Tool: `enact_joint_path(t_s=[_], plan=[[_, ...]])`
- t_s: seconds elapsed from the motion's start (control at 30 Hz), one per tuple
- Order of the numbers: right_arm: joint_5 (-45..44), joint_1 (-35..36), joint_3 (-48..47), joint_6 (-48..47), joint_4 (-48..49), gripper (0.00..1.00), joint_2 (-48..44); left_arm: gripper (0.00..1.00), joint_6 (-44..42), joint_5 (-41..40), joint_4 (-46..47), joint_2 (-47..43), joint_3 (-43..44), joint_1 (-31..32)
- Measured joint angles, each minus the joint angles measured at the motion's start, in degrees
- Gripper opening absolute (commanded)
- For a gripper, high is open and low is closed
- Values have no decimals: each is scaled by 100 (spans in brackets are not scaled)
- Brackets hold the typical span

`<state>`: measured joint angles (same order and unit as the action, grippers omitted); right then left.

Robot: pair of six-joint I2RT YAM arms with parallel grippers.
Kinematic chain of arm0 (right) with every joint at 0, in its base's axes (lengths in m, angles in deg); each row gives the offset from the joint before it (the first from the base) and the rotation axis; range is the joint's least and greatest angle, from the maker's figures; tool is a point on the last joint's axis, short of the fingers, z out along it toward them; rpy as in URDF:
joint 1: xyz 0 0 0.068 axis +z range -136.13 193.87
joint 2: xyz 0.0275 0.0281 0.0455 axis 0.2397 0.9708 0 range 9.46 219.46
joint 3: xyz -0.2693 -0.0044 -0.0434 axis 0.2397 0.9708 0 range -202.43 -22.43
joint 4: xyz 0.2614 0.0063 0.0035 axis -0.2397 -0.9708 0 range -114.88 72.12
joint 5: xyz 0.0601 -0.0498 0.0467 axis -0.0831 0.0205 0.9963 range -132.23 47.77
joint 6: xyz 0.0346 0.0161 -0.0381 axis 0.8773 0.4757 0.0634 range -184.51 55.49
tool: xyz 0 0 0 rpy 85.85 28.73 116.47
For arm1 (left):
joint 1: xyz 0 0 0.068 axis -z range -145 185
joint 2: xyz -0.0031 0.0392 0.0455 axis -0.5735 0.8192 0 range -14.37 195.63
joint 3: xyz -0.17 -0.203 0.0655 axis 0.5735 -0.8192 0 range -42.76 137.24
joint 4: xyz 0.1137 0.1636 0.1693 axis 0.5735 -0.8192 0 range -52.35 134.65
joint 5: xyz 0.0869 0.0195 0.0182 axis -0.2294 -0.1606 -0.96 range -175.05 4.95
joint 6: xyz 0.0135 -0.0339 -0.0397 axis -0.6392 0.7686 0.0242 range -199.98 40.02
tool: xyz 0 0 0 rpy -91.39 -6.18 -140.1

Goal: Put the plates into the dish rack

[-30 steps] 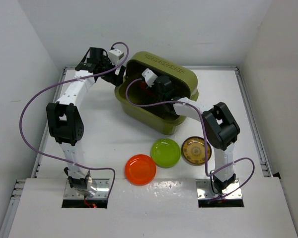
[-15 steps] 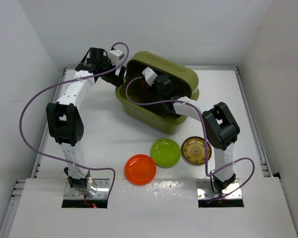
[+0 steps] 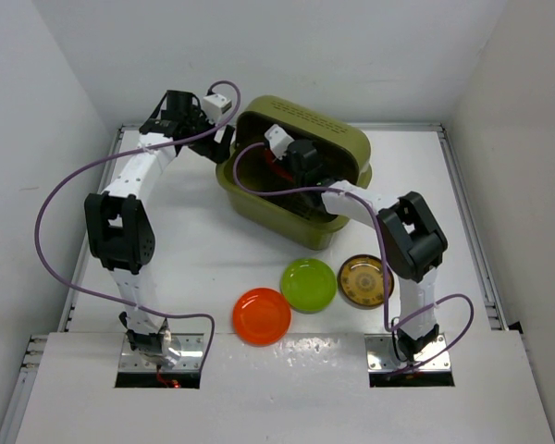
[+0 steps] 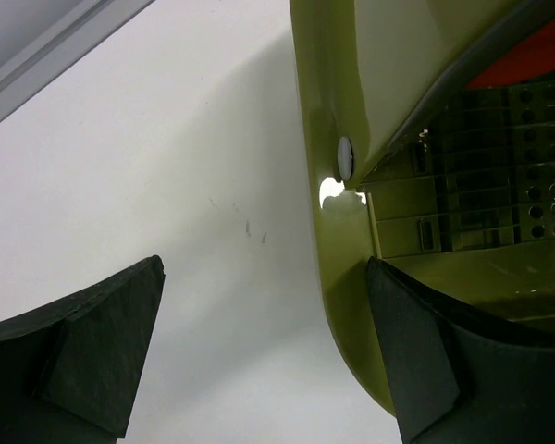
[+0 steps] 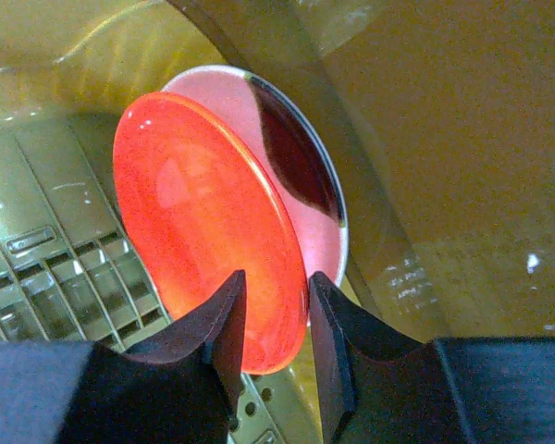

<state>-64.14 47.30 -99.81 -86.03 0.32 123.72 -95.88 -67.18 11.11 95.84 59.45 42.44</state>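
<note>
The olive-green dish rack (image 3: 338, 139) stands at the back middle of the table. My right gripper (image 3: 284, 168) reaches into it and is partly open around the rim of an orange-red plate (image 5: 203, 250), on edge over the slotted floor (image 5: 65, 268) near the curved back wall. A pale pink round shape (image 5: 305, 213) lies just behind the plate; I cannot tell if it is a reflection. My left gripper (image 4: 264, 342) is open, its jaws either side of the rack's left corner wall (image 4: 342, 92). A second orange-red plate (image 3: 262, 315), a lime green plate (image 3: 308, 284) and a brown patterned plate (image 3: 365, 278) lie flat on the table.
The three loose plates lie in a row in front of the rack, between the two arm bases. White walls close in the table on the left, right and back. Purple cables loop beside both arms.
My right gripper has moved a little deeper toward the rack's back wall. The left arm and the three plates on the table have not moved.
</note>
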Motion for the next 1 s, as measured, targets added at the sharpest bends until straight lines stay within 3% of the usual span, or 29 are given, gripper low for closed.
enact_joint_path(t_s=[0.13, 0.33, 0.63, 0.73, 1.0], plan=[[-190, 61, 0, -44, 74, 50, -11, 95, -11, 0, 11, -28, -44, 0], [-330, 133, -2, -63, 105, 55, -63, 95, -13, 17, 20, -85, -122, 0], [-262, 232, -177, -68, -256, 88, -116, 95, -17, 76, 2, -146, -201, 2], [203, 254, -363, 98, -863, 93, -227, 95, -22, 92, -11, -153, -201, 9], [1639, 297, -739, 675, -2229, 92, -623, 95, -166, 114, 2, -247, -313, 9]])
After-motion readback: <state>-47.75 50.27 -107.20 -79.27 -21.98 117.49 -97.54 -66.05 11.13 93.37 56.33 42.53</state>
